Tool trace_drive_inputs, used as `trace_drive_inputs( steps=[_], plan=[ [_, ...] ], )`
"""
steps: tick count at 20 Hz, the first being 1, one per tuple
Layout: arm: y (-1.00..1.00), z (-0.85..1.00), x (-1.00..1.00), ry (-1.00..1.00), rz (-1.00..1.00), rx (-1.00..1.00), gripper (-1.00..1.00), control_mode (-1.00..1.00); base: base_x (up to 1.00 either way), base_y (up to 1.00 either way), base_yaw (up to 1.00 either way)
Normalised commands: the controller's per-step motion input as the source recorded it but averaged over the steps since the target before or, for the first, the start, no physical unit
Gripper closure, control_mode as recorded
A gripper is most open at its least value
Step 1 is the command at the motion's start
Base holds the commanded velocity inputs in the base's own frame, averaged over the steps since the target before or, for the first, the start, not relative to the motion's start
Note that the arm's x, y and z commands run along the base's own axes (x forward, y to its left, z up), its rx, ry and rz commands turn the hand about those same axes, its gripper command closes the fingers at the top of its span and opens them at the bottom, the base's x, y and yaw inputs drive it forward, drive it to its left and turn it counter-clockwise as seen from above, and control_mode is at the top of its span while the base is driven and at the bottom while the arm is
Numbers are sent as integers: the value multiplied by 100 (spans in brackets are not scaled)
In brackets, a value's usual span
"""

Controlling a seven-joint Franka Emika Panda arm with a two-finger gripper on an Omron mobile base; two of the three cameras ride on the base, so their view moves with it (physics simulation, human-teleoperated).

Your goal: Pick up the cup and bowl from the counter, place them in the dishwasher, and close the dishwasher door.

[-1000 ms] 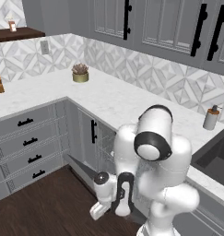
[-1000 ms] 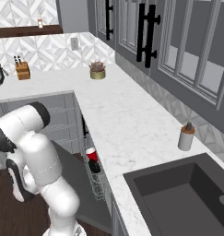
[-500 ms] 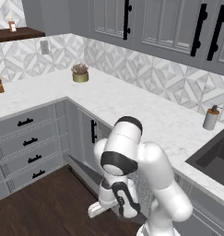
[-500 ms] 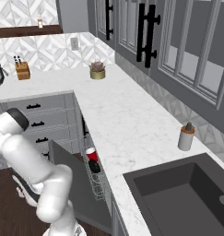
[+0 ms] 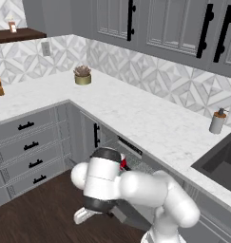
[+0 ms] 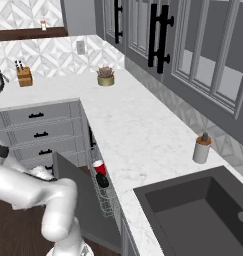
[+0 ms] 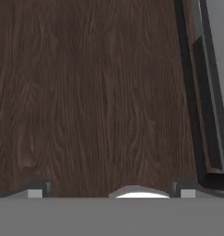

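Note:
The dishwasher (image 6: 107, 200) under the white counter (image 6: 128, 130) has its wire rack showing, with the red cup (image 6: 99, 167) and the black bowl (image 6: 102, 181) sitting in it. The grey dishwasher door (image 6: 75, 195) stands partly raised, tilted out from the cabinet. My arm is folded low in front of the door, close to the floor. In the left base view the cup (image 5: 122, 163) peeks out behind the arm's elbow. My gripper (image 7: 111, 190) is open and empty, looking along the dark wood floor, with a dark edge running down its right side.
Grey drawers with black handles (image 5: 29, 147) stand left of the dishwasher. A soap dispenser (image 6: 201, 148) stands by the dark sink (image 6: 193, 210). A potted plant (image 5: 82, 76) and a knife block (image 6: 24, 76) sit far back on the counter.
My arm has dropped from upright to a low crouch in front of the door, with the hand down near the floor. The jaws stayed open. Cup and bowl have not moved.

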Motion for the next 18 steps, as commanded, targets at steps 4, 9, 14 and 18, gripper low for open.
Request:
trace_drive_inputs(
  steps=[4, 9, 14, 18],
  plan=[
    [37, -60, 60, 0, -23, -19, -100, -100, 0, 0, 0],
    [38, -95, 75, 0, -23, -27, -100, -100, 0, 0, 0],
    [12, -62, 79, 0, -21, -20, -100, -100, 0, 0, 0],
    [-43, -7, 63, 0, -35, -8, -100, -100, 0, 0, 0]
  ],
)
